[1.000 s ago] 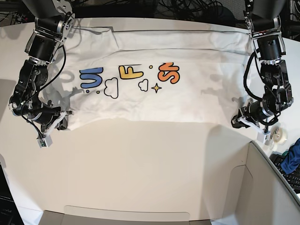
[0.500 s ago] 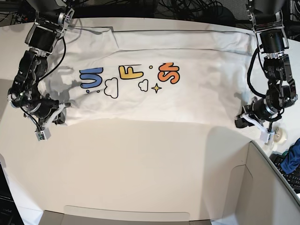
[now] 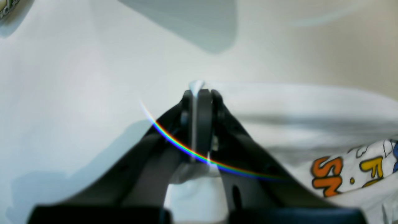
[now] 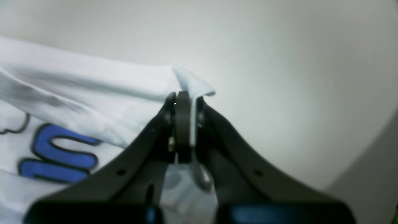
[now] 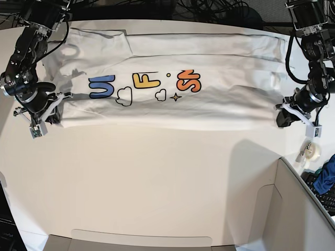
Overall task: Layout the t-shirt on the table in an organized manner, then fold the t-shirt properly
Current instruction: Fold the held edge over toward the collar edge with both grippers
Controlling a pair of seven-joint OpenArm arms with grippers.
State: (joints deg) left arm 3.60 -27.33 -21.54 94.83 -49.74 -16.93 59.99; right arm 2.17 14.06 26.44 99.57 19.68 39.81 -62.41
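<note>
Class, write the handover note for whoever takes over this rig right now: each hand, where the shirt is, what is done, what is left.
Left hand: shut on a t-shirt corner.
Right hand: shut on the opposite corner.
T-shirt: stretched between both hands across the far part of the table, lettering facing up, a few creases.
Done: spread out, far part folded over the top of the lettering.
Left: carry the held near edge over to the far side, release, then finish folding.

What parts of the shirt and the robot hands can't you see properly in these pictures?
- White cotton t-shirt with cartoon lettering: its underside lies on the off-white table, hidden in every view.
- Left wrist view: the blue letter runs off the right edge; everything is blurred, and a rainbow glare crosses the black left gripper.
- Right wrist view: the black right gripper hides the pinched cloth; the blue letter is blurred.
- Base view: both grippers look too small.
</note>
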